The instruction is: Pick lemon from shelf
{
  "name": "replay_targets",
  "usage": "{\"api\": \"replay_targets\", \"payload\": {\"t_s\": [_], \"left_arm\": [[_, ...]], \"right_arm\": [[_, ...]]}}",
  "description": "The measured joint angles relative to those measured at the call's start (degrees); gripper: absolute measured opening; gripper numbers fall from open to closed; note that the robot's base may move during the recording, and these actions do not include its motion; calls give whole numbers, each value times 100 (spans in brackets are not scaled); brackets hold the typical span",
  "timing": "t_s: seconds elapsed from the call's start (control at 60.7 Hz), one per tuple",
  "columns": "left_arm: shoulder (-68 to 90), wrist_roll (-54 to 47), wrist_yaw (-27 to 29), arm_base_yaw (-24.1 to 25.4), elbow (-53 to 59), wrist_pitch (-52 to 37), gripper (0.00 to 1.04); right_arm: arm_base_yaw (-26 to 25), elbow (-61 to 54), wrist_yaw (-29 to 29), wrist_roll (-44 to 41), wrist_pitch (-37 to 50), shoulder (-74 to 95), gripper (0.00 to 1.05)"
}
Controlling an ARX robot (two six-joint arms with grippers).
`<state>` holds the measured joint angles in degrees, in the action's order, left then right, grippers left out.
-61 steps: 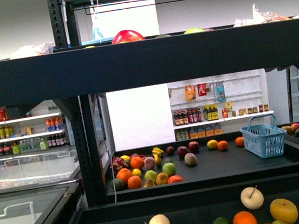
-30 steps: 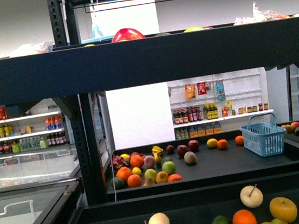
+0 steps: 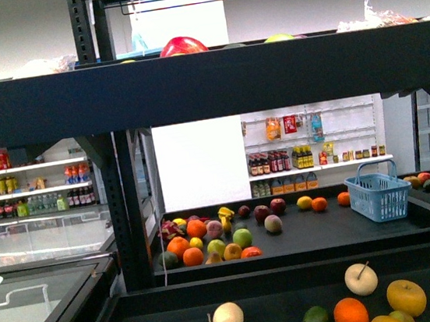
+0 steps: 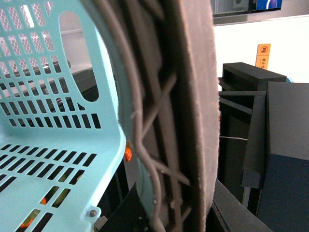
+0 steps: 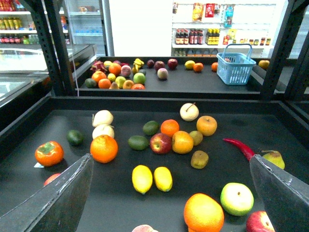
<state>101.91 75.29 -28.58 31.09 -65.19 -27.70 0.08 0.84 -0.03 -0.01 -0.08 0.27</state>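
Two lemons (side by side) on the shelf.

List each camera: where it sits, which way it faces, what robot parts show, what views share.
Front: on the body, facing level through the shelf to store aisles; no arm shows.
Left wrist: close against a teal basket; the left end effector's padded finger fills it.
Right wrist: angled down on the tier's fruit, lemons close; right end effector open.
Shared: front and right wrist both show the blue basket.
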Motion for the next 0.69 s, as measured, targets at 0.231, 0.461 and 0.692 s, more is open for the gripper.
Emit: {"api": "replay_targets", "payload": {"t_s": [0.231, 0.461, 0.692], "left_arm": [[-734, -1025, -772, -264, 94, 791, 11], [-1578, -2216, -1821, -761, 437, 1482, 9], [-1873, -2710, -2199, -1572, 848, 1353, 8]], "right_arm": [[0, 0, 0, 0, 0, -2, 97], [0, 0, 0, 0, 0, -2, 97], [0, 0, 0, 0, 0, -2, 97]]}}
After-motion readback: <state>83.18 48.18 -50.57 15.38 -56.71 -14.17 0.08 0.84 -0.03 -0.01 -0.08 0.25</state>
